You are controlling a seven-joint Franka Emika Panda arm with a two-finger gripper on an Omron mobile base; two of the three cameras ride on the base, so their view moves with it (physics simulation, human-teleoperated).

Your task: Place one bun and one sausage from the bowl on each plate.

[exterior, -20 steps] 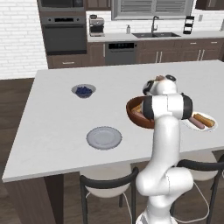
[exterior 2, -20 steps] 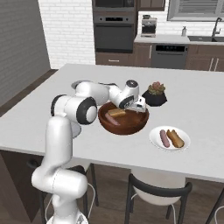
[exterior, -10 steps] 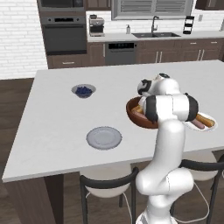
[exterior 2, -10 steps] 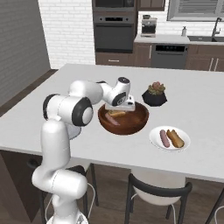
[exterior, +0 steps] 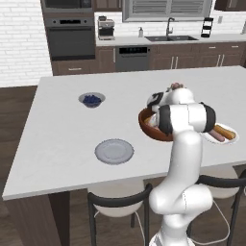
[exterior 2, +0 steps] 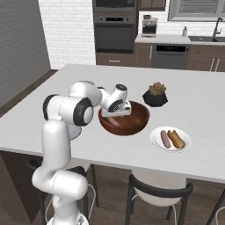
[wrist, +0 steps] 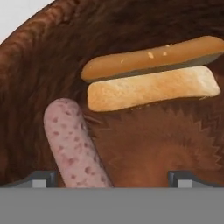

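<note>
The brown wooden bowl [exterior 2: 134,126] stands mid-counter, and my gripper [exterior 2: 117,114] reaches down into its left side. It is open, nothing between its fingers. In the hand view a bun [wrist: 151,87], split lengthwise, lies across the bowl's [wrist: 48,57] floor. A pinkish sausage [wrist: 72,142] lies below it, between my fingertips [wrist: 41,179] and closer to the left one. My gripper [wrist: 111,180] hangs just above it. The white plate [exterior 2: 154,137] right of the bowl holds a sausage [exterior 2: 165,138] and a bun [exterior 2: 177,139]. The grey-blue plate [exterior: 114,151] lies bare near the front edge.
A small grey bowl of blueberries [exterior: 92,100] sits at the far left of the counter. A dark potted plant [exterior 2: 155,94] stands just behind the wooden bowl. Stools stand under the counter's front edge.
The hand has swung from the bowl's right side toward its left side and sunk lower into it. The jaws have stayed wide.
</note>
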